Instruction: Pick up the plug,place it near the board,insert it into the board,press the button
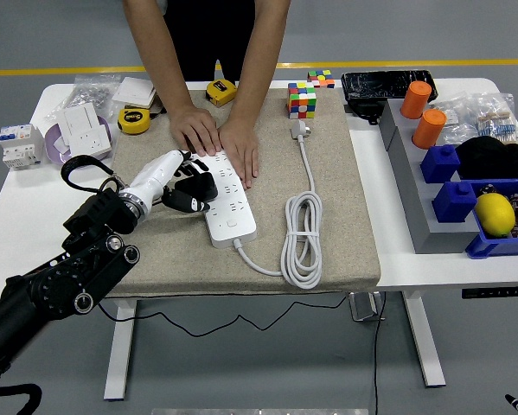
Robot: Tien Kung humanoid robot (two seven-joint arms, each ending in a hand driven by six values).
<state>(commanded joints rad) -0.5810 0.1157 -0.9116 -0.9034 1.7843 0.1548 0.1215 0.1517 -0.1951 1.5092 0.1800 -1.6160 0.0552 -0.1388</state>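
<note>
Plug at the power strip

My left robot hand [179,180] gripped the black plug [195,192] against the white power strip [228,203]; a person's hands [215,138] pressed its far end.

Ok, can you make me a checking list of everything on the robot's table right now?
Surface: white table with a beige mat over the middle.
Job's things: white power strip on the mat; black plug at its left edge, in the left hand.
Clutter: tape measures, colour cube, orange cups, blue bins, yellow lemon, white boxes.
Hands: left hand closed on the plug; right hand nothing seen.
Cables: white cord coiled on the mat; black cable hanging under the table.
Surroundings: a person's hands press the strip's far end; grey floor.
</note>
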